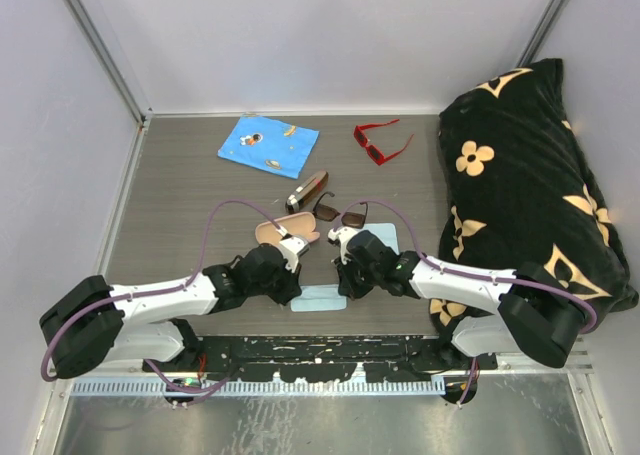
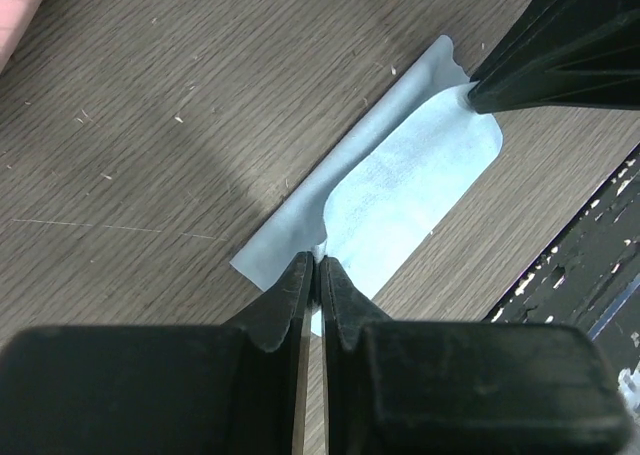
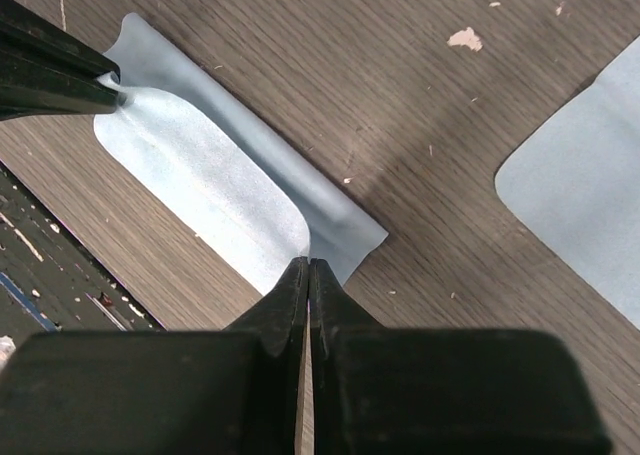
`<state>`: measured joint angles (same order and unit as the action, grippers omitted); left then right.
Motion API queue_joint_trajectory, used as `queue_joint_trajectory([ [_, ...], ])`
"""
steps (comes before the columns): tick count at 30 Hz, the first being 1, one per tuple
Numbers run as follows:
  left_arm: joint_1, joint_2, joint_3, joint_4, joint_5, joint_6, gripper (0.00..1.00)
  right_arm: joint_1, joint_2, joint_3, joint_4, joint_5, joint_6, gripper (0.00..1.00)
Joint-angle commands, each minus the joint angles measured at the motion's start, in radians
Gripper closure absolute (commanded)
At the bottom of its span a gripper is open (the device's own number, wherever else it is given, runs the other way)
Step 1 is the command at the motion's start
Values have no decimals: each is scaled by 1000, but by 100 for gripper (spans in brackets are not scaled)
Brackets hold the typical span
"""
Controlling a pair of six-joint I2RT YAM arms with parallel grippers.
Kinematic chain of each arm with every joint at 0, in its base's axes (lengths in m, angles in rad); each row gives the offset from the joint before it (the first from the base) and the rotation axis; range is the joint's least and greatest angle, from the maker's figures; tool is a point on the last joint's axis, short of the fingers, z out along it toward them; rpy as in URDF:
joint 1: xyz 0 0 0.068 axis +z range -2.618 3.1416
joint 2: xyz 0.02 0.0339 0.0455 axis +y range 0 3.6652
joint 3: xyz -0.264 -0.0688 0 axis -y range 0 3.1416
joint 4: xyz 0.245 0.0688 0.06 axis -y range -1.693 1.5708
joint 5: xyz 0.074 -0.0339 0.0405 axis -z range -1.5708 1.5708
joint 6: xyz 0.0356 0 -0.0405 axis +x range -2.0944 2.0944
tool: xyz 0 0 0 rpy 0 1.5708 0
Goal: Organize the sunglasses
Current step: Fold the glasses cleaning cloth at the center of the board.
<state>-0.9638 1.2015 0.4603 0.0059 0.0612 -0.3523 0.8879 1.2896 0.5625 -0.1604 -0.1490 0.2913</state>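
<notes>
1. The left gripper (image 2: 315, 280) and the right gripper (image 3: 308, 275) each pinch one end of the folded light-blue cloth (image 2: 420, 175), jaws almost together.
2. The dark brown sunglasses (image 1: 335, 211) lie mid-table, and the bright red angular plastic sunglasses (image 1: 380, 141) lie farther back, both untouched.
3. Next, I think: release the cloth and reach for a pair.

My left gripper (image 2: 316, 272) pinches the left end of the light blue cloth (image 2: 400, 190) on the wooden table (image 2: 150, 125); the right gripper (image 2: 478, 93) pinches its right end.
</notes>
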Motion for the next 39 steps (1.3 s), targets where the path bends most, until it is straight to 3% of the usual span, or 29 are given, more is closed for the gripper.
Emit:
queue_joint_trajectory([
  [1, 4, -28, -6, 39, 14, -12, 90, -1, 1, -3, 26, -33, 11, 92],
  [10, 5, -53, -25, 36, 50, -26, 79, 0, -2, -6, 32, -72, 20, 77],
  [23, 5, -155, -94, 15, 84, -96, 76, 0, -40, -16, 2, -157, 29, 66],
  [30, 5, -296, -116, -38, 76, -143, 74, 0, -166, 8, -63, -97, 38, 55],
  [35, 5, -372, -104, -109, -105, -241, 54, -1, -204, 23, -89, 105, 108, 48],
  [39, 4, -334, -76, -131, -229, -326, 45, -1, -155, 43, -87, 227, 177, 48],
])
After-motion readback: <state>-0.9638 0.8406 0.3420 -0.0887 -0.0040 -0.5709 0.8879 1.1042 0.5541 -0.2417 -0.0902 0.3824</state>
